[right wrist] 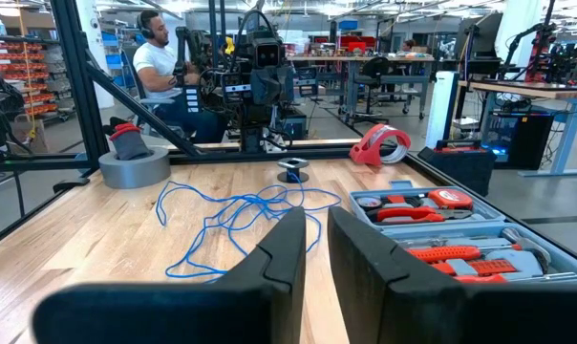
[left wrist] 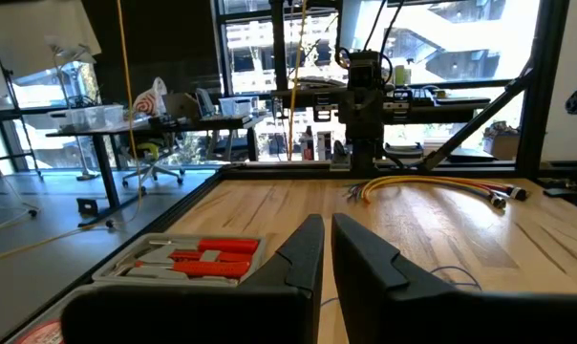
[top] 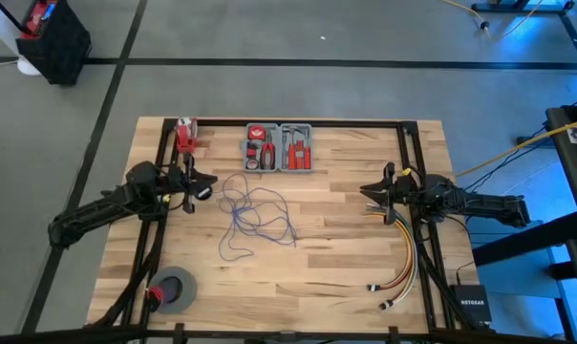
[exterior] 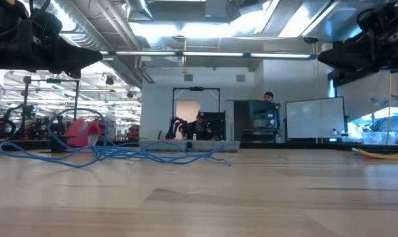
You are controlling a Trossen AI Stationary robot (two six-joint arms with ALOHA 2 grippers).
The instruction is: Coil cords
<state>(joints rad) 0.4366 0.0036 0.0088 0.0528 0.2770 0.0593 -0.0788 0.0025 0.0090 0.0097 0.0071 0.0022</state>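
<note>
Grey plastic tray of red-handled tools at the far edge of the pale wooden surface, grey tape roll at one near corner, yellow-orange-red cable bundle opposite.

From my remote seat I can read one word: "NETGEAR" in pale letters on the small black box just beyond the wooden table, near its corner.
</note>
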